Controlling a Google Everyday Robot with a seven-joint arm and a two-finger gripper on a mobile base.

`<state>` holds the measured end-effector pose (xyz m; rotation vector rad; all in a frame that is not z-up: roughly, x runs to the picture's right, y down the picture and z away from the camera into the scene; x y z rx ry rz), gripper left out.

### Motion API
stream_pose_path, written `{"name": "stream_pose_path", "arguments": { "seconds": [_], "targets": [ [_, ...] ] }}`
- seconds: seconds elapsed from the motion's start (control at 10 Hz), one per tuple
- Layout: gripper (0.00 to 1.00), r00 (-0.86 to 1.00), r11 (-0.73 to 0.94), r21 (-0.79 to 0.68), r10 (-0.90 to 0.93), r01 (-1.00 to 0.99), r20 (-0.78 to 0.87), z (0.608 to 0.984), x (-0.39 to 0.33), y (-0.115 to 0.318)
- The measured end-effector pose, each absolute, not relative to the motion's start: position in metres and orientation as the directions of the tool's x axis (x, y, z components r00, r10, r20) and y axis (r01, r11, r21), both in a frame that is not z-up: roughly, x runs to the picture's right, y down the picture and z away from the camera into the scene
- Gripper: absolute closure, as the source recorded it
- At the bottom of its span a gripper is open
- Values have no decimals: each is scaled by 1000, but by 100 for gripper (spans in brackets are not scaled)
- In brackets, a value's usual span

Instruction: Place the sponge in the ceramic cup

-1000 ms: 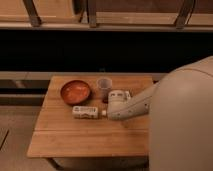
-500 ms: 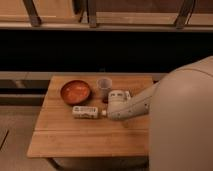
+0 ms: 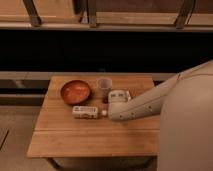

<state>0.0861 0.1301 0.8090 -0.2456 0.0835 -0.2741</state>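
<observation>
Reaching over the wooden table (image 3: 75, 140), holding the gripper (image 3: 119, 96) just beside the ceramic cup (image 3: 103, 86); leaving its grip impossible to tell as open or closed.

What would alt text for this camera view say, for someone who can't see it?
A robot's pale arm reaches from the right over a wooden table, its tool just beside a pale cup. An orange-red bowl sits left of the cup, with a white packet lying in front of it.

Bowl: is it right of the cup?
No, the bowl sits left of the ceramic cup; the gripper is right of the cup.
</observation>
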Motion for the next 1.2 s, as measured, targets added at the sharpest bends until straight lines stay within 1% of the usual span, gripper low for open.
{"name": "stream_pose_path", "arguments": {
  "seconds": [0.2,0.5,0.7,1.0,1.2],
  "targets": [
    [20,969,946,-215,-244,243,18,806,85,130],
    [20,973,956,-195,-202,220,108,819,97,135],
    [20,960,942,-209,-234,263,154,833,88,143],
    [20,915,889,-255,-322,380,243,854,50,171],
    [20,902,865,-281,-352,415,248,862,46,176]
  ]
}}
